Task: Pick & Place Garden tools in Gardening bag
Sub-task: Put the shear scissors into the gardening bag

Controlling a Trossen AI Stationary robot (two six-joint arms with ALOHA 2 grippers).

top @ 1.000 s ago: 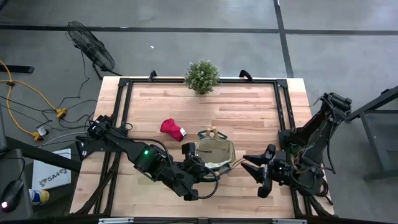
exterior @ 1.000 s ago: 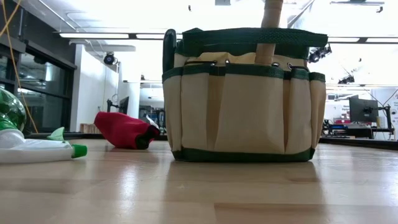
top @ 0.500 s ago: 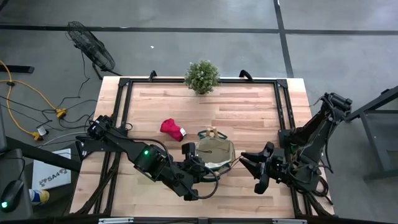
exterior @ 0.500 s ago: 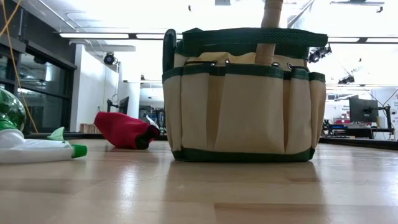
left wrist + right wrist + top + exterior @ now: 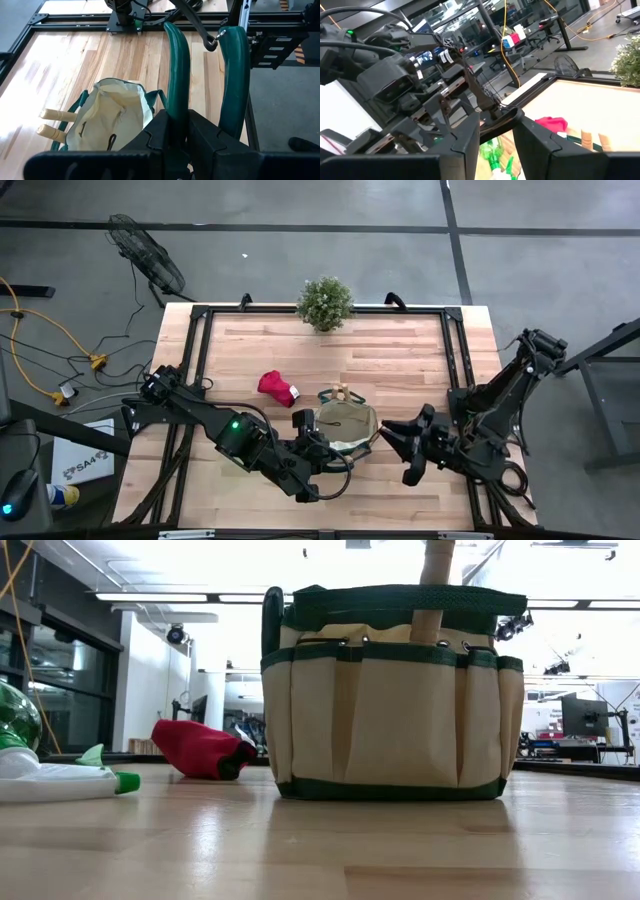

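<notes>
Left gripper (image 5: pixel 200 125) is pinching the green-handled pruners (image 5: pixel 205 80): both green handles stick out past its fingers (image 5: pixel 165 132), which are pressed onto the tool's base. In the high view this gripper (image 5: pixel 318 442) sits at the near-left rim of the gardening bag (image 5: pixel 348 425), touching or just over the edge; which one, cannot tell.

Gardening bag (image 5: pixel 112 117) lies just beside and below the left gripper, mouth open, two wooden handles (image 5: pixel 52 122) poking out of its far side from the gripper. In the low view the bag (image 5: pixel 390 690) stands upright on the surface (image 5: pixel 320 850), with one wooden handle (image 5: pixel 432 590) rising out of the top.

Right gripper (image 5: pixel 395 440) is just beside the bag on the opposite side from the left gripper, pointing at it. Its fingers (image 5: pixel 470 135) stand partly spread with a dark part of the pruners showing between their tips.

Red glove (image 5: pixel 277 387) lies on the surface beyond the left gripper, near the bag but apart from it. Green spray bottle (image 5: pixel 50 775) lies on its side in the low view, well apart from the bag, with the red glove (image 5: pixel 200 750) between them and farther back.

Potted plant (image 5: pixel 325 302) is at the far edge of the surface, well apart from both grippers.
</notes>
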